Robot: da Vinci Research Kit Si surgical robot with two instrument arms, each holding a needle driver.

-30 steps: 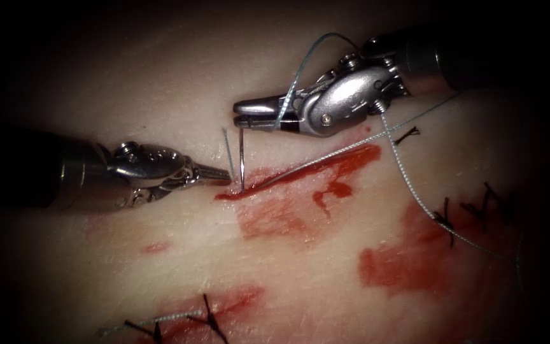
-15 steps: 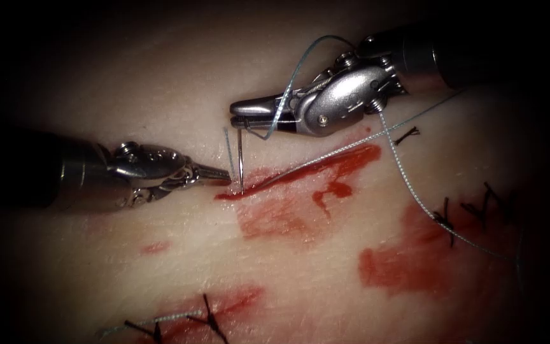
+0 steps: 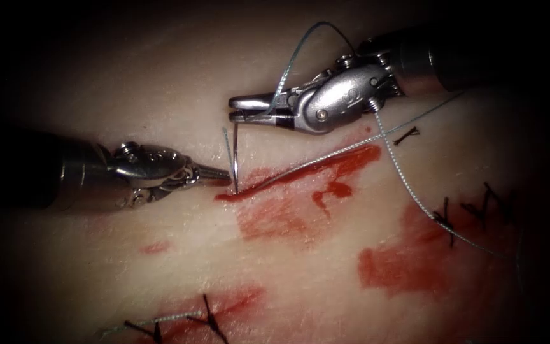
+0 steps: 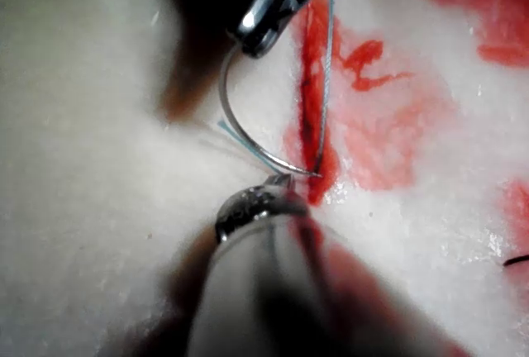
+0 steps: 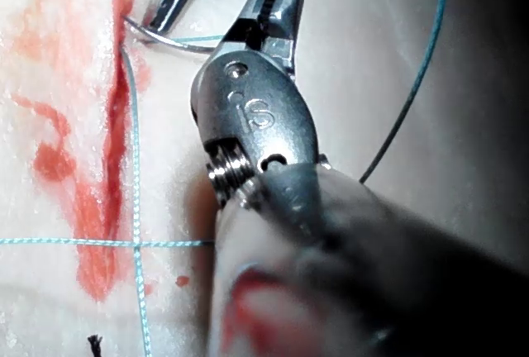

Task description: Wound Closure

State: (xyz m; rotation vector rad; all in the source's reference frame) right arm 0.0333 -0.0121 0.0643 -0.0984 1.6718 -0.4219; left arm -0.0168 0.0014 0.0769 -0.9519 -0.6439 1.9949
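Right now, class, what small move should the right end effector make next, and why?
Probably push the needle tip on into the cut's edge along its curve. The right end effector is shut on the needle near its upper end, while the lower end sits in the tissue at the cut's left end.

Older dark stitches [image 3: 448,220] beside the cut.

I see open tissue [image 3: 288,280] below the cut [image 3: 300,169]. At its left end the way is crowded: the needle [image 3: 235,156] stands in the tissue, clamped by the right tool [image 3: 240,109], the left tool [image 3: 221,173] beside it. Thread [image 3: 408,191] crosses right.
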